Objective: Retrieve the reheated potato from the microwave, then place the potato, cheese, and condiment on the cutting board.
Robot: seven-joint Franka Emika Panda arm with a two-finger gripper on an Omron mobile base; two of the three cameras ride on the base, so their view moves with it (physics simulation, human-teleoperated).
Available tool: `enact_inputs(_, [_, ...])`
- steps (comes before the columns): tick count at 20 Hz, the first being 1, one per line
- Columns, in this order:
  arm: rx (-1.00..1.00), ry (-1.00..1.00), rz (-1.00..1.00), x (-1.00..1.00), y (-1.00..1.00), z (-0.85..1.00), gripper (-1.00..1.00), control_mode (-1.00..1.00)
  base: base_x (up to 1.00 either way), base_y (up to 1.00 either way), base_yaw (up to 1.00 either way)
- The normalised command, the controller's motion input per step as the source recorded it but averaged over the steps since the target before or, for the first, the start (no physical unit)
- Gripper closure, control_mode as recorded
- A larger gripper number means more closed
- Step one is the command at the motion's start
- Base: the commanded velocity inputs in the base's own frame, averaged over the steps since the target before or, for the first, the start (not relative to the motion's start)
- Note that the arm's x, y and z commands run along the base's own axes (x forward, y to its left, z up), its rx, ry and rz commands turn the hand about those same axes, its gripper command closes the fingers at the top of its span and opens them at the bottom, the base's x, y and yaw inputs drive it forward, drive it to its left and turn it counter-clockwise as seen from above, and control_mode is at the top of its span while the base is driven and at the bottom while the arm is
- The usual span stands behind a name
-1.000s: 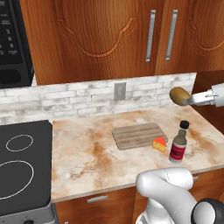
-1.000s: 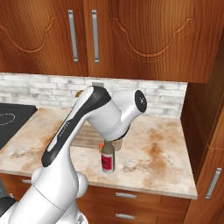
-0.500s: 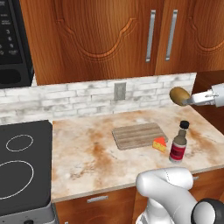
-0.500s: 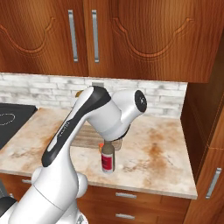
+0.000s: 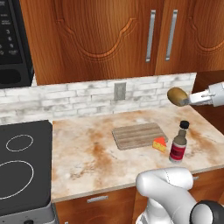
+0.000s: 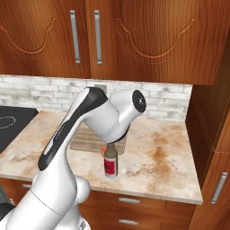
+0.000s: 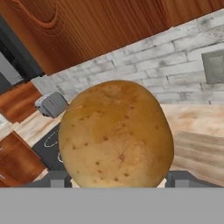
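Pincer [image 5: 187,100] clamped on the potato [image 5: 177,96], fingers [image 7: 57,178] pressed to either side of it, seen close up in the hand view [image 7: 116,133]. Held high in the air, above and to the right of the counter items, in front of the brick backsplash [image 5: 87,98]. Not touching anything but the pincer.

Below it, on the counter [image 5: 83,162]: cutting board [image 5: 139,134] lying bare, nothing on it. Cheese [image 5: 159,143] just beside the board's right front corner, touching or nearly so, but off the wood. Condiment [image 5: 178,146] upright just right of the cheese, near the counter's front edge; also seen in the right base view [image 6: 110,162], partly behind the arm.

Microwave [image 5: 13,39] well apart at the far left, up on the wall above the stovetop [image 5: 22,162]; door state not clear from these views.

Judged progress: retrieval from the microwave done, potato in hand but not yet over the board. Left: carry left and down, set potato on the board, then move cheese and condiment onto it. None of the three placed so far.
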Motion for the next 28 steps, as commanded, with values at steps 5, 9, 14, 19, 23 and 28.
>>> enact_inputs(5, [-0.13,0.0,-0.14,0.0,0.36,-0.1,1.0,-1.0,0.0,0.0,0.0])
enact_inputs(9, [-0.17,0.0,-0.18,0.0,0.41,-0.19,1.0,-1.0,0.0,0.0,0.0])
enact_inputs(14, [-0.14,0.01,-0.21,0.0,0.4,-0.25,1.0,-1.0,0.0,0.0,0.0])
enact_inputs(19, [-0.09,0.05,-0.29,0.0,0.4,-0.3,1.0,-1.0,0.0,0.0,0.0])
enact_inputs(23, [-0.08,0.05,-0.33,0.05,0.34,-0.21,1.0,-1.0,0.0,0.0,0.0])
enact_inputs(28, [-0.13,0.08,-0.36,0.13,0.27,-0.12,1.0,-1.0,0.0,0.0,0.0])
